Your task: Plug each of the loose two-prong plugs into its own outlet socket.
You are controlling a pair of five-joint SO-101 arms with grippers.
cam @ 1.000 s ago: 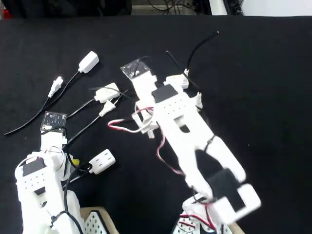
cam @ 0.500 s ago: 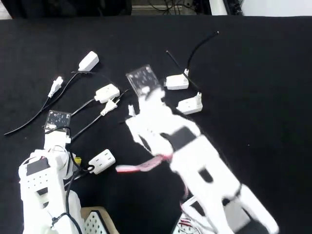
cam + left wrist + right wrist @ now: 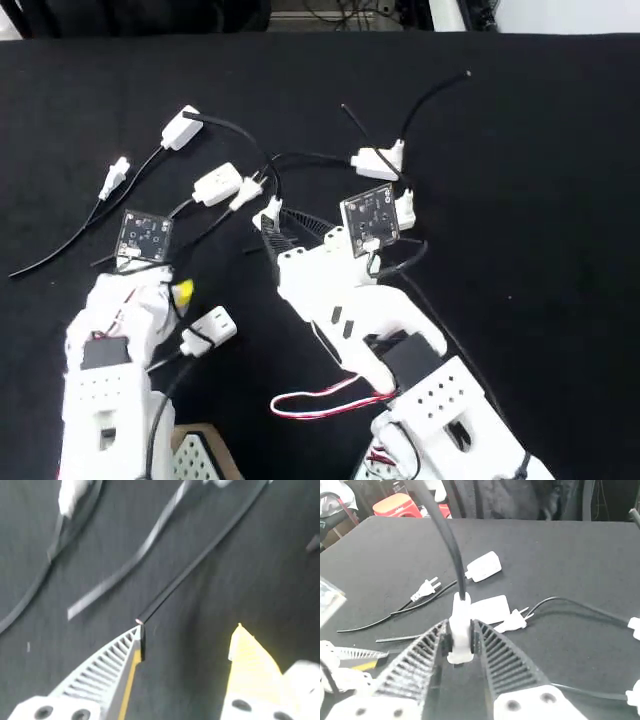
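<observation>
Your right gripper (image 3: 460, 628) is clamped on a plug (image 3: 461, 607), held up near a socket (image 3: 489, 608). Your left gripper (image 3: 189, 630) hangs with jaws apart over a cable (image 3: 200, 560). The insertion step is in hand: next, I judge, aim the prongs squarely at the socket's slots

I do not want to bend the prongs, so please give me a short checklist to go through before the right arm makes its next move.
1. The right gripper holds the plug firmly: ok, it is shut on the plug's body.
2. The prongs of this plug point towards a socket: cannot tell, they are hidden inside the grip.
3. A socket lies on the table just beyond the plug: ok.
4. The slots of this socket are free and face the plug: cannot tell.
5. The left gripper is open and holds nothing: ok.
</observation>
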